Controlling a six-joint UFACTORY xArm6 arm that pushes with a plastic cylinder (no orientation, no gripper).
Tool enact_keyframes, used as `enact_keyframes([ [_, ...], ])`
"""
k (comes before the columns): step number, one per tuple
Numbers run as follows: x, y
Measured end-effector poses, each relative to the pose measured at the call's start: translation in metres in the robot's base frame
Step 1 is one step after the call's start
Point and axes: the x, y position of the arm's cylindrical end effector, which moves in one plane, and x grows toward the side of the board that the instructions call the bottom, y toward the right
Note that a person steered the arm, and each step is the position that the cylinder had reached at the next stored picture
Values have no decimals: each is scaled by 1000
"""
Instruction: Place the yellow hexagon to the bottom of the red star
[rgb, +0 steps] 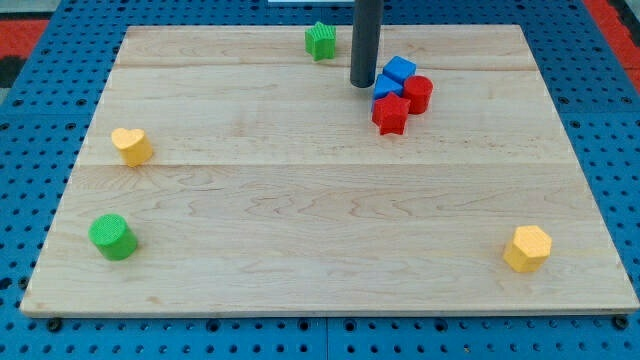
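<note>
Blocks: two yellow (131, 146), two green (112, 237), two blue (399, 69), two red (390, 114).

- The yellow hexagonal block (527, 248) lay flat near the board's bottom right corner in the view, alone and well apart from the star.
- The red star-shaped block (390, 114) sat upper centre-right, touching neighbouring blocks.

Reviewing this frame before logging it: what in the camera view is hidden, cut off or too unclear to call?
- Rod: its upper part is cut off by the view's top edge; only the lower stretch down to my tip shows.
- Lower blue block: partly covered by the red star, so its shape is unclear.
- Contact between my tip and that blue block: too close to tell.
</note>
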Motion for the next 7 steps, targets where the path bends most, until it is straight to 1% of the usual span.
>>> enact_keyframes([
  [1, -16, -61],
  [2, 53, -120],
  [3, 140, -47],
  [4, 149, 109],
  [5, 186, 242],
  [6, 237, 258],
  [7, 277, 140],
])
